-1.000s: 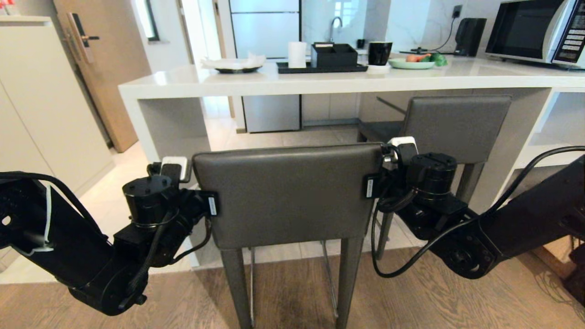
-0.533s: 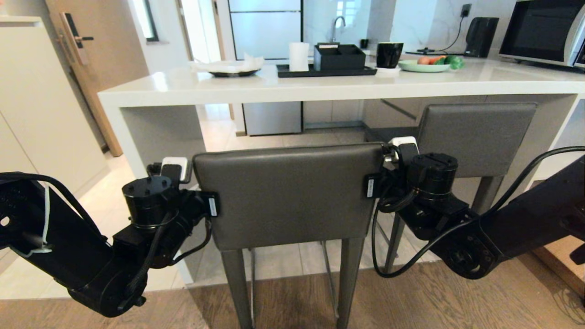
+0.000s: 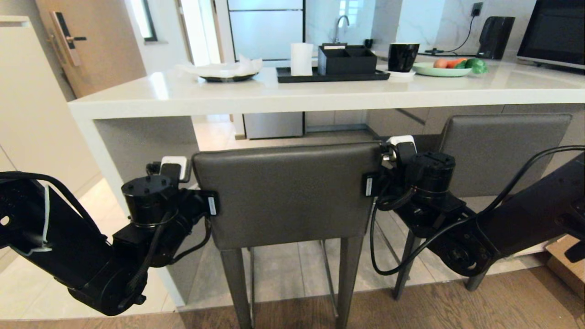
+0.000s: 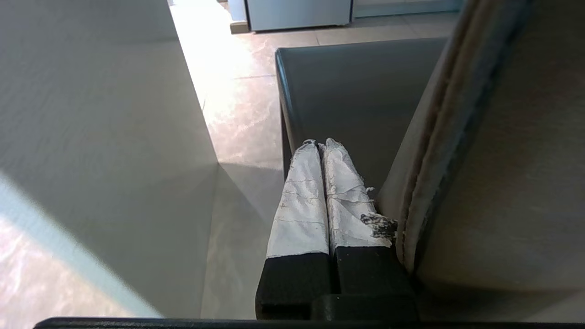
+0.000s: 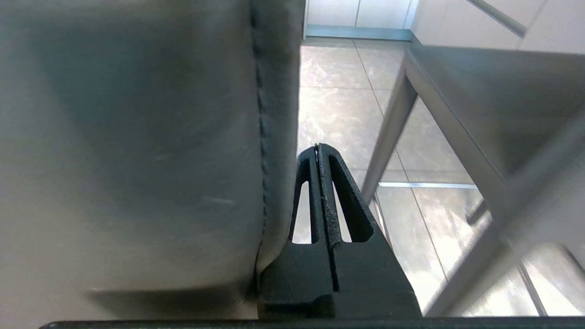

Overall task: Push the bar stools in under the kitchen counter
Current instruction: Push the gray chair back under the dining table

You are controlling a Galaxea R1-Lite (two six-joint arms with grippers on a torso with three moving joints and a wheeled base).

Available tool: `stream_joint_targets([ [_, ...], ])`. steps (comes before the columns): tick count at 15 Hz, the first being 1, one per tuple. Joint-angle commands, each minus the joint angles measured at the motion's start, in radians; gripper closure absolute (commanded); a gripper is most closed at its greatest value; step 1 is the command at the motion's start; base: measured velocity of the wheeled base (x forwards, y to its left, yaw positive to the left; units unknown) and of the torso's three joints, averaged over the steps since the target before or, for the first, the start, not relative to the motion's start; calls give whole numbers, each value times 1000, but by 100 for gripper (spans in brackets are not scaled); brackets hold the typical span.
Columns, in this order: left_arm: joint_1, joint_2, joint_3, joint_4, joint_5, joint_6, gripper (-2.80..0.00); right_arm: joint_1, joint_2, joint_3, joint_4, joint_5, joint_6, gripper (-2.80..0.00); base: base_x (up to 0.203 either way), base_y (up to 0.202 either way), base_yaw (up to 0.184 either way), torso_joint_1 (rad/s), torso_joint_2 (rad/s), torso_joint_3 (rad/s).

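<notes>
Counter edge looms larger and nearer than 1 second ago, while both arms keep the same pose against the near stool's backrest: the whole view has shifted, so the base is driving forward. The left gripper and right gripper, each with fingers pressed together and holding nothing, flank the backrest's 2 side edges. That stool stands just short of the counter; the second stool already sits tucked beneath it. More forward travel looks needed.
</notes>
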Motion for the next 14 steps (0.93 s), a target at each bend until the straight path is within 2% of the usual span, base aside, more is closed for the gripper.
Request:
stream_joint_targets([
  [1, -2, 2, -2, -8, 2, 0, 0, 0, -1, 2, -9, -2, 1, 0, 191, 0, 3, -1, 2, 2],
  [11, -2, -10, 10, -11, 3, 0, 0, 19, -12, 76, -54, -9, 1, 0, 185, 0, 2, 3, 4, 4],
  [14, -2, -18, 15, -11, 3, -1, 0, 47, -19, 108, -74, -11, 1, 0, 18, 0, 2, 3, 1, 1],
])
